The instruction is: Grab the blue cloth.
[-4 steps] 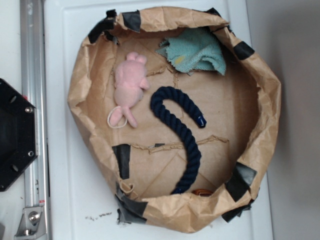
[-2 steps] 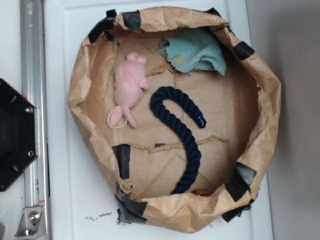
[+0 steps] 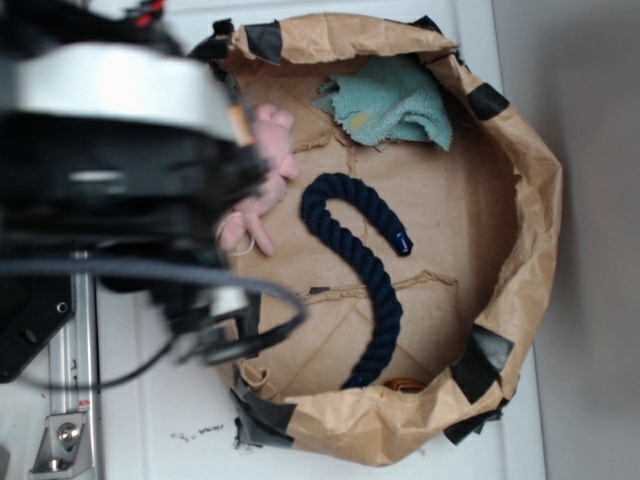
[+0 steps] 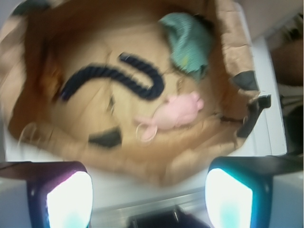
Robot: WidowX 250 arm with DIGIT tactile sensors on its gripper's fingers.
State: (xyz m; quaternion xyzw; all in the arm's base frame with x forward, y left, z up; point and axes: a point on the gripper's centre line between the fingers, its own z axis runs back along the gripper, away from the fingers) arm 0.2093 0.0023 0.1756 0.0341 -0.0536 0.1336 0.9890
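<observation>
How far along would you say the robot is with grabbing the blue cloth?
Barely begun. Done: the arm is over the paper basin's left edge. In hand: nothing; the gripper is open, its fingers wide apart and empty, outside the rim. Left: the blue cloth lies untouched against the far wall, beyond the pink plush toy and navy rope, so reaching, lowering and closing remain.

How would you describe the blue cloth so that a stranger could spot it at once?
Start at the brown paper basin on the white surface. Against its far wall lies the blue cloth, a crumpled pale teal towel with a yellowish spot. Unlike the pink plush toy and coiled navy rope, it is flat, wrinkly terry.
</observation>
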